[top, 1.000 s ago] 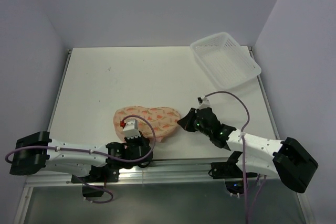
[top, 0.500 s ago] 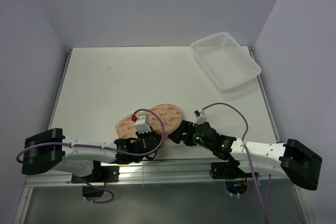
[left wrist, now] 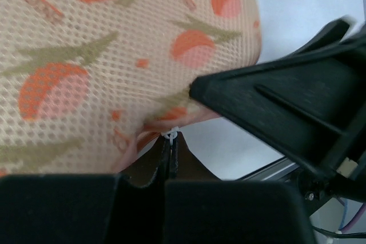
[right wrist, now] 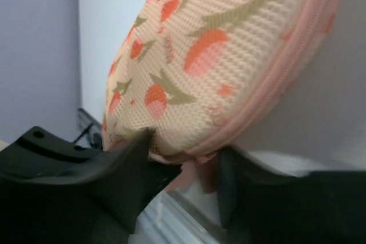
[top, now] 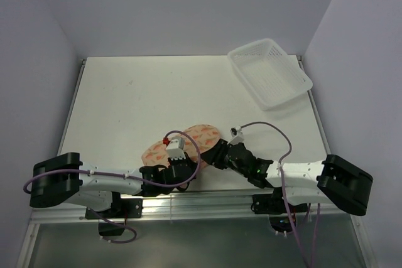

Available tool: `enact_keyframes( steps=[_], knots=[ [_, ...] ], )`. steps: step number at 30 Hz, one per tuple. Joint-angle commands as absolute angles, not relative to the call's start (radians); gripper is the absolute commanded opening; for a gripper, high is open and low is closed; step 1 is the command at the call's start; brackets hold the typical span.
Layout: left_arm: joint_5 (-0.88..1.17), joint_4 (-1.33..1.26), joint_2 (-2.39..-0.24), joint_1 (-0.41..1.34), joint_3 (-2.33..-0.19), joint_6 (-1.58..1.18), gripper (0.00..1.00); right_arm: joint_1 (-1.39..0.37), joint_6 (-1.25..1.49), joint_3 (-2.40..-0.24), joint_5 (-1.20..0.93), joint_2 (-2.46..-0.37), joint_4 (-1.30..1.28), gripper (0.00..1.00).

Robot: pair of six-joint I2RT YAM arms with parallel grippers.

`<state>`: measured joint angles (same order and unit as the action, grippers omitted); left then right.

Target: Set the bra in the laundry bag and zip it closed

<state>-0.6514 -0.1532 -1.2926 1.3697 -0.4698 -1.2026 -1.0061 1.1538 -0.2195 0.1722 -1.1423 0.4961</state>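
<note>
The laundry bag (top: 202, 136), a cream mesh pouch with orange print and a pink zipper edge, is raised on edge near the table's front. It fills the left wrist view (left wrist: 114, 55) and the right wrist view (right wrist: 217, 55). My left gripper (top: 183, 165) (left wrist: 170, 142) is shut on the small white zipper pull (left wrist: 170, 134) at the bag's lower edge. My right gripper (top: 217, 155) (right wrist: 183, 167) is closing on the bag's lower rim, with the pink loop (right wrist: 199, 178) between its fingers. The bra is hidden from view.
A white plastic lattice basket (top: 270, 70) stands at the back right corner. The table's metal front rail (top: 207, 196) runs just below both grippers. Grey walls close in the left, back and right.
The bag has gone from lying flat to standing on edge, tilted up and shifted right. My right gripper moved left onto its rim. My left gripper moved right under it.
</note>
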Motion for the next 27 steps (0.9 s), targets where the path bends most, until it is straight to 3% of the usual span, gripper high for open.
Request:
enact_keyframes(
  steps=[1,4,7,14,24,25,26,27],
  knots=[
    [-0.647,-0.181,-1.286,1.381,-0.489,-1.187,0.0,-1.0,1.154,-0.265,0.25,-1.155,0.587,0.33],
    [-0.647,-0.149,-1.266,1.381,-0.468,-1.2,0.0,-0.974,1.12,-0.281,0.27,-1.134,0.555,0.12],
    [-0.649,-0.104,-1.224,1.381,-0.434,-1.227,0.0,-0.917,1.082,-0.29,0.276,-1.121,0.528,0.01],
    [-0.667,0.003,-1.086,1.384,-0.353,-1.302,0.0,-0.697,0.977,-0.342,0.17,-1.192,0.512,0.0],
    [-0.69,0.167,-0.99,1.387,-0.301,-1.362,0.0,-0.503,0.705,-0.619,-0.04,-1.344,0.278,0.0],
    [-0.695,0.17,-0.982,1.387,-0.298,-1.361,0.0,-0.496,0.683,-0.636,-0.064,-1.364,0.228,0.02],
    [-0.692,0.154,-0.976,1.387,-0.296,-1.352,0.0,-0.495,0.658,-0.656,-0.093,-1.376,0.203,0.11],
    [-0.692,0.131,-0.976,1.387,-0.304,-1.336,0.0,-0.497,0.629,-0.691,-0.133,-1.388,0.172,0.36]
  ],
)
